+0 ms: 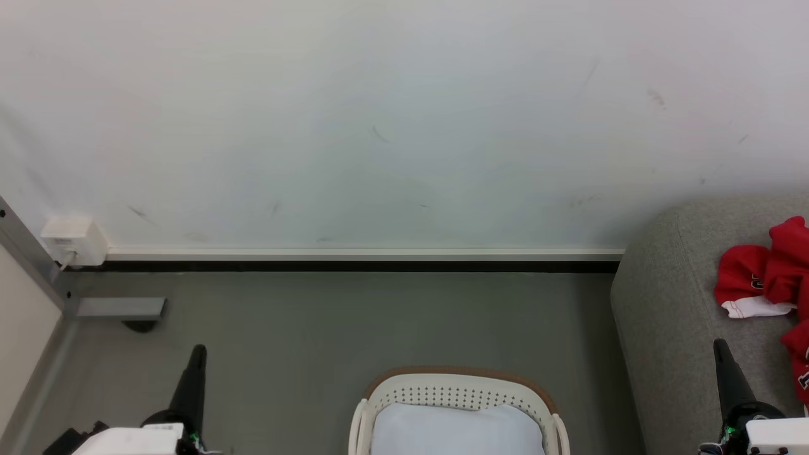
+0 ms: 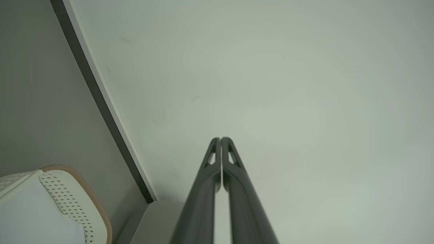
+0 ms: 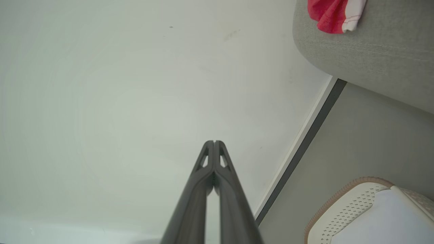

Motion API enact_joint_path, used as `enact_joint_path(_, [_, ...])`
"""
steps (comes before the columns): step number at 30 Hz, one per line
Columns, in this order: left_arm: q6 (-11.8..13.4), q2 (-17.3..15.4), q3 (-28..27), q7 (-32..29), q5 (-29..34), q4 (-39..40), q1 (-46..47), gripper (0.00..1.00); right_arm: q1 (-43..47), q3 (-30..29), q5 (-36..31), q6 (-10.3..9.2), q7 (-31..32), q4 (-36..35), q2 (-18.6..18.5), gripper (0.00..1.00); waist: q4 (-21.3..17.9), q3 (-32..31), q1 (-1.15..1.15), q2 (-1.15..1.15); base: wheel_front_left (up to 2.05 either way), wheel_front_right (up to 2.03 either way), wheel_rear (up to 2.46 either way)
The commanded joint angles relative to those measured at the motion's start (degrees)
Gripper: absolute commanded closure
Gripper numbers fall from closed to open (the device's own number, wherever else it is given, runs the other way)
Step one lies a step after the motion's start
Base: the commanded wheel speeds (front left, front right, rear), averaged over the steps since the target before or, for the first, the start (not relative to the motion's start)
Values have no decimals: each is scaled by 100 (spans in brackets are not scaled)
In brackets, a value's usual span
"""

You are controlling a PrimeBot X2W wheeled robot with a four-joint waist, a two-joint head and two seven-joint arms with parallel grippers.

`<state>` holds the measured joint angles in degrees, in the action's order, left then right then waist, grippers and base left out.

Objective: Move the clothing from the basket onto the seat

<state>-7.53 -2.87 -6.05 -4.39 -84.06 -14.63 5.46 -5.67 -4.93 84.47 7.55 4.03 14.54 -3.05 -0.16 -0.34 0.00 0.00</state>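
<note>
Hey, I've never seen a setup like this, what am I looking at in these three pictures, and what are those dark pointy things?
It is a two-armed robot. The wide picture comes from a camera on its head; the other two come from cameras on its wrists, looking along the fingers. The dark points are its left gripper and right gripper, both shut and holding nothing. On the grey floor stands a white laundry basket, with just its pale pad inside as far as shows. The red clothing lies on the grey sofa at the right.
</note>
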Motion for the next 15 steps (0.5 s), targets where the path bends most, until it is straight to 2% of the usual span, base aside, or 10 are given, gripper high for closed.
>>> enact_joint_path(1, [7, -21, -31, -40, -160, 32, 70, 100, -61, -35, 136, -10, 43, -50, -25, 100, 1, 4, 0, 0, 0, 0, 0])
enact_joint_path(15, [8, -10, -55, -189, -671, 51, 105, 100, -90, -115, 673, -11, 187, -59, -21, 100, 12, 35, 0, 0, 0, 0, 0])
